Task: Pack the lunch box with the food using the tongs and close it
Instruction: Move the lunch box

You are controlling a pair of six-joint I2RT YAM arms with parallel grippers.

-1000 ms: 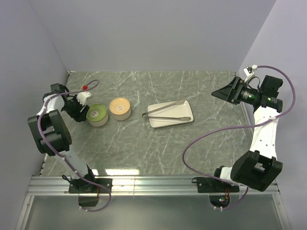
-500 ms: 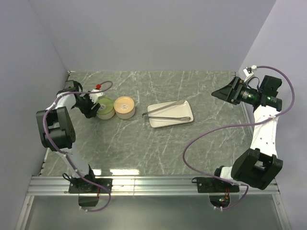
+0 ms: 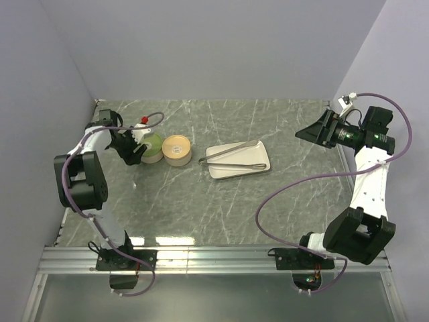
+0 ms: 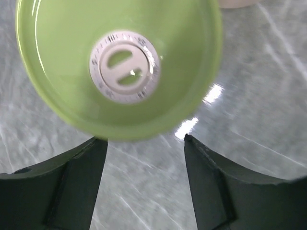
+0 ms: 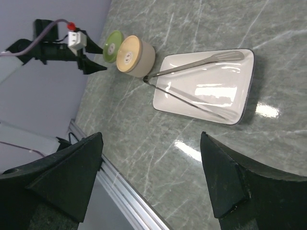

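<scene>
Top external view: the left tool [image 3: 137, 151] and the green tub [image 3: 153, 146] have moved right, and the tub now sits right beside the tan tub [image 3: 177, 149]. The left tool's jaws are wide, just left of the green tub, and hold nothing. The right tool [image 3: 301, 133] hangs wide and empty. The tongs [image 3: 231, 155] lie on the tray [image 3: 260, 166].

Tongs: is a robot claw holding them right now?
No, the tongs lie by themselves on the white tray, with nothing gripping them.
</scene>
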